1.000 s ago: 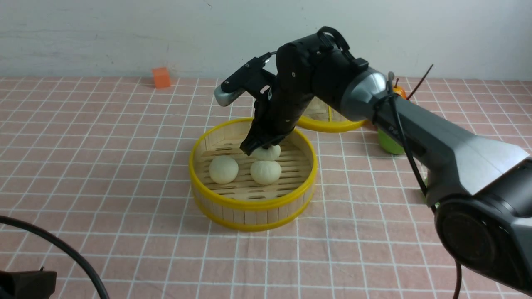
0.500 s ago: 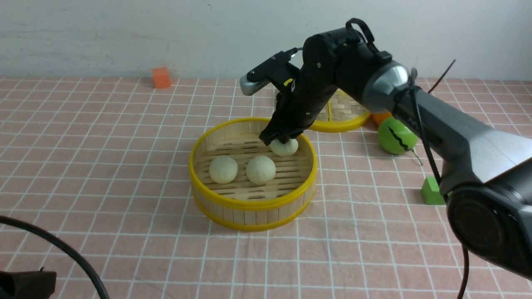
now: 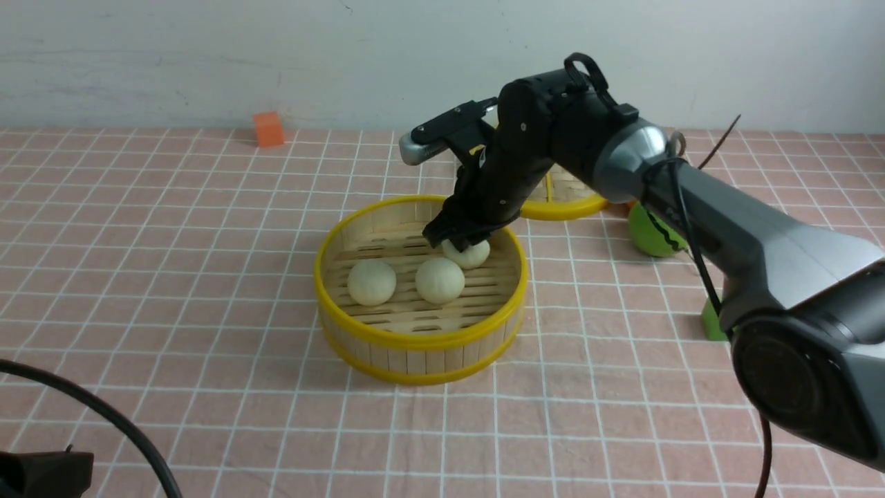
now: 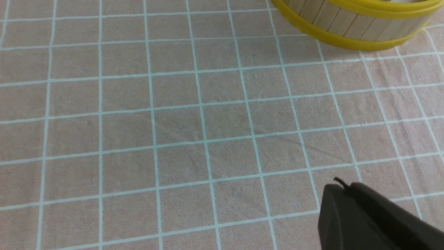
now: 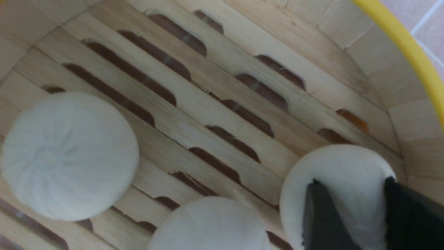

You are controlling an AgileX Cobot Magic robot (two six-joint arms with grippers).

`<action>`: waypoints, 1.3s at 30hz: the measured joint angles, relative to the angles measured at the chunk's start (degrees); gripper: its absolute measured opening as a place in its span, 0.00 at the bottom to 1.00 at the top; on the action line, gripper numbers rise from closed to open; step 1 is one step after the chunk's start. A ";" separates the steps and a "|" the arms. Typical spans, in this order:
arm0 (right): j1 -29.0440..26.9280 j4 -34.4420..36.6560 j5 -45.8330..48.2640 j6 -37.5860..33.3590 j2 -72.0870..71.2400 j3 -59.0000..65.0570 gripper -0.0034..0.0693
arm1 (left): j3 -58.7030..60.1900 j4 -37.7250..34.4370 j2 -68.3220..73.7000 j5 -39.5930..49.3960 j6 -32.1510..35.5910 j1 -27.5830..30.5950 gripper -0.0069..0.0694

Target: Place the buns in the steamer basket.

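Inside the steamer basket (image 3: 420, 339), the right gripper (image 3: 462, 243) sits low over the third bun (image 3: 470, 253), its fingertips (image 5: 321, 215) straddling rather than squeezing it, apparently to grip it on the slats beside the other two buns (image 3: 440, 280) (the idle left gripper (image 4: 367, 218) is closed). Half a second earlier, that bun lay nearer the right wall.

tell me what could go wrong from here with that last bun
1. The right pincer straddles the third bun, its fingers against the bun's sides. If the bun sticks to a pad, lifting away may drag it back out of the steamer basket.
2. That bun sits close to the basket's far wall and next to the middle bun; a sideways retreat could knock either one or catch the yellow rim.
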 joint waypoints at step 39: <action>-1.88 -21.25 -52.44 27.18 -97.42 116.14 0.02 | 6.87 4.73 -30.22 -5.44 -0.05 0.00 0.07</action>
